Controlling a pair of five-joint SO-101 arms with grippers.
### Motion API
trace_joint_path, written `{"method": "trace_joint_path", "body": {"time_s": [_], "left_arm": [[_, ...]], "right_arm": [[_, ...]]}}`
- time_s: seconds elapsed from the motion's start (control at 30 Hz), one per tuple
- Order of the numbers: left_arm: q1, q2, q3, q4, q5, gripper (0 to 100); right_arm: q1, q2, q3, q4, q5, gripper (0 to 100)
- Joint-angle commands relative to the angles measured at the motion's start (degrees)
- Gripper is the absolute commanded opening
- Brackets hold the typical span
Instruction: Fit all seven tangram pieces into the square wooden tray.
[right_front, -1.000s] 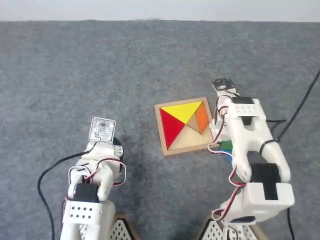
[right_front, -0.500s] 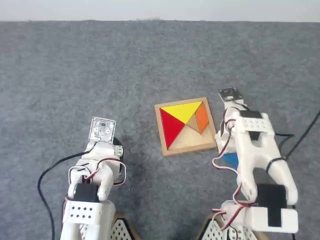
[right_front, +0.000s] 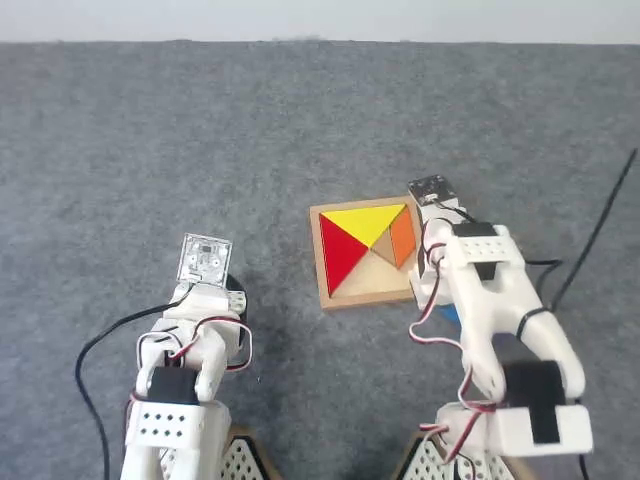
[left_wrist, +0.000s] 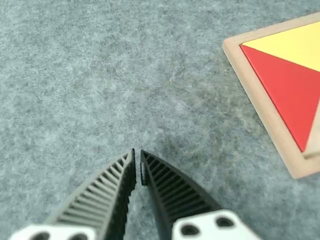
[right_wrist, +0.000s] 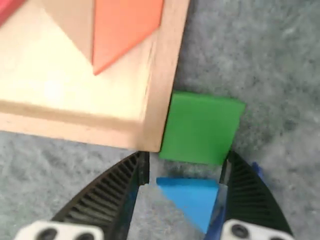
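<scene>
In the high view, the tray (right_front: 368, 298) is seen right of centre, with a red triangle (right_front: 343, 255), a yellow triangle (right_front: 366, 221) and an orange piece (right_front: 403, 238) already seated. Its near right corner is covered by the right arm (right_front: 487, 285); a sliver of the blue triangle (right_front: 449, 316) is shown on the mat (right_front: 150, 130) just near of that corner; the left arm (right_front: 193, 345) is kept well to the left, apart from the tray.

In the left wrist view, the left gripper (left_wrist: 136, 156) is held with its jaws pressed together on nothing, over bare mat; no trouble is expected from it.

In the right wrist view, the right gripper (right_wrist: 184, 167) is spread apart with the blue triangle between its fingers, not yet pinched; the green square (right_wrist: 202, 127) is lying just beyond, touching the tray's outer rim.

Several slips are judged possible. The triangle may be twisted or squeezed out by its slanted edges when the jaws are closed; the green square may be nudged by a fingertip and the tray shoved, so that seated pieces are unsettled; a shallow pinch on so flat a piece may be lost on lifting.
</scene>
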Motion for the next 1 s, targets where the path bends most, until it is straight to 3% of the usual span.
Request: {"method": "trace_joint_path", "body": {"time_s": [0.0, 0.33, 0.6, 0.8, 0.97], "left_arm": [[-0.3, -0.7, -0.5, 0.4, 0.4, 2], [-0.3, -0.7, -0.5, 0.4, 0.4, 2], [-0.3, -0.7, -0.5, 0.4, 0.4, 2], [-0.3, -0.7, -0.5, 0.4, 0.4, 2], [-0.3, -0.7, -0.5, 0.4, 0.4, 2]], "right_arm": [[0.8, 3.7, -5.5, -1.5, -1.8, 24.1], [2.7, 16.7, -19.5, 4.9, -1.9, 24.0], [2.8, 16.7, -19.7, 5.4, -2.2, 6.5], [5.4, 15.9, -20.0, 7.5, -1.9, 5.8], [7.4, 6.6, -19.7, 11.0, -1.8, 5.9]]}}
